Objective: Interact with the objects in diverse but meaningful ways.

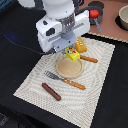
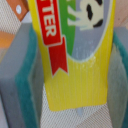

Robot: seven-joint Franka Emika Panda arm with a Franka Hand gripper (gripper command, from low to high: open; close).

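Yellow box with red label (image 2: 75, 55) sits between my two teal-lined fingers (image 2: 22, 82), filling the wrist view; pads stand close on either flank of it, one on each side. They press it, so my tool (image 1: 71, 50) reads as narrowed around the box, holding it. In the exterior view the box (image 1: 74, 55) is at the far rim of the round tan plate (image 1: 67, 70), under my wrist; lifted or resting there, I cannot say. Just beside it, toward the exterior view's right, the orange ridged block (image 1: 80, 46) lies on the pale placemat (image 1: 35, 85). Knife (image 1: 89, 59) near that block, fork (image 1: 65, 80) along the plate's near edge, both flat on the mat. Brown sausage (image 1: 51, 91) lies well apart on the mat's near part, alone. Red tomato (image 1: 93, 13) sits in the dark grey pot (image 1: 95, 10) off the mat, at the far side of the black worktop (image 1: 15, 40); a pale bowl (image 1: 123, 17) shows at the exterior view's right edge. My judgement on progress: one interaction is underway, the box being the piece in hand. Sausage and block look untouched as they lie, and nothing is served on the plate proper. Left, as I read it: place the box somewhere sensible, then work the sausage and block.
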